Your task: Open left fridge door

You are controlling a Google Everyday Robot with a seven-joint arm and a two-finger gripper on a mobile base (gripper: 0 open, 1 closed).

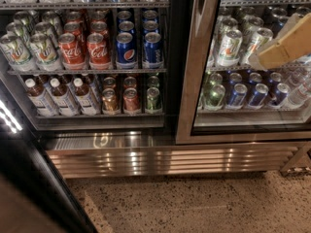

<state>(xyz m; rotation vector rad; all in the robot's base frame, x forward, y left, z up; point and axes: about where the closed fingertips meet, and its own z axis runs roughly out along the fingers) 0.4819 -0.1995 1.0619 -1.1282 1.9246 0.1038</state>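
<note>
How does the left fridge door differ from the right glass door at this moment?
The left fridge door stands wide open, angled out at lower left; the steel-framed right glass door sits shut against the cabinet. With the left fridge door open, the red cola cans and blue Pepsi cans are uncovered; the silver-green cans show through the right glass door. The beige gripper hangs before the right glass door, far from the left fridge door.

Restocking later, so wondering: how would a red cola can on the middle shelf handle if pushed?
The red cola can looks rigid, smooth metal, likely slippery. Upright and tightly packed in its row, it probably slides rather than tips. The pincer hangs upper right, before the right door.
</note>
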